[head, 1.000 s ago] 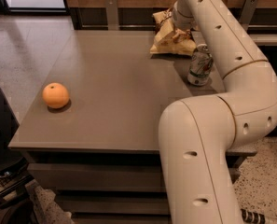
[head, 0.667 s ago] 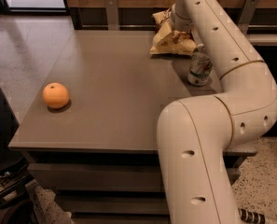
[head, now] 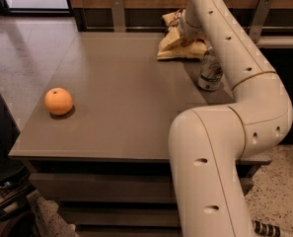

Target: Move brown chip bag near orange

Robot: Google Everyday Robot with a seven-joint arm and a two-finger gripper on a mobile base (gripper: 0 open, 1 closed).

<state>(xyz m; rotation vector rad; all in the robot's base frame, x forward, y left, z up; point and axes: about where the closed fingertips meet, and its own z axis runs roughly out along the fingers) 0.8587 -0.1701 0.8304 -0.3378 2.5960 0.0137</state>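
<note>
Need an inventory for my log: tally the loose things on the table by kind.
Chip bags: 1, the brown chip bag at the far edge, gripper at it.
Oranges: 1, the orange at front left.
Soda cans: 1, the soda can right of the bag.
Total: 3

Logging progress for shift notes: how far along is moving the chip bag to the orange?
Nothing looks done: the brown chip bag lies at the far edge of the table, beside the soda can, far from the orange at the near left. In hand: the hand is down at the bag. Left: carrying it across.
</note>
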